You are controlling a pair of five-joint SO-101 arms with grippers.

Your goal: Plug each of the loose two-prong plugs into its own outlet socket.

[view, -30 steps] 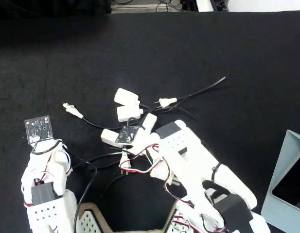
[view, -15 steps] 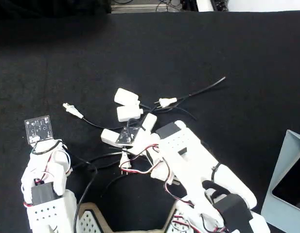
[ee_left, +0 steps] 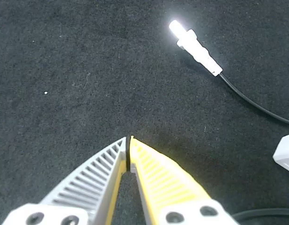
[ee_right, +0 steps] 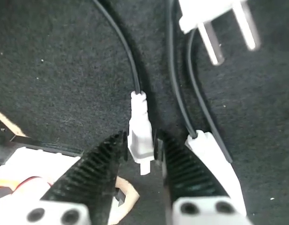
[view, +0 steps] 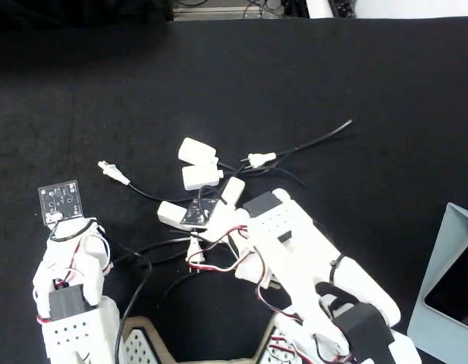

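Black cloth, right claw gripping plug

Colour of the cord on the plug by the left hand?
Black cord; clearest in left wrist view.

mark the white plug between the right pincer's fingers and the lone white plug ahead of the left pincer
Small white plug on black cable (ee_right: 140, 138): right wrist view, middle of its body.
Lone white plug on black cable (ee_left: 196, 50): left wrist view, middle of its body.
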